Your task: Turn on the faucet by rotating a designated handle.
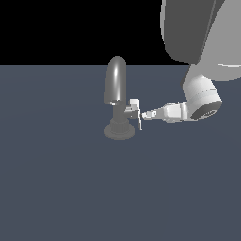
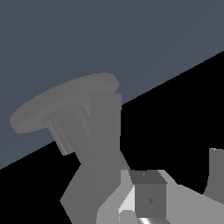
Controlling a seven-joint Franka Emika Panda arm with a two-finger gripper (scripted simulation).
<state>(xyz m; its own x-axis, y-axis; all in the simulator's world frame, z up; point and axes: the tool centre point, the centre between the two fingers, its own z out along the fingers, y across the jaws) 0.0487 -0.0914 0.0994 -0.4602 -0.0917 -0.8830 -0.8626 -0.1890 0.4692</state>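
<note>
Gripper point(image 1: 147, 114) tips sit just beside the handle point(image 1: 135, 110), coming in sideways from the exterior view's right; we cannot tell if the fingers are spread or closed, since they read as one pale wedge. Handle is a short whitish stub on the faucet point(image 1: 117, 96) column, on the side facing the gripper. Faucet stands upright on the dark grey floor point(image 1: 56, 188), arched spout up, round base down. In the wrist view we see the faucet point(image 2: 98, 140) base and column close up, tilted.
</note>
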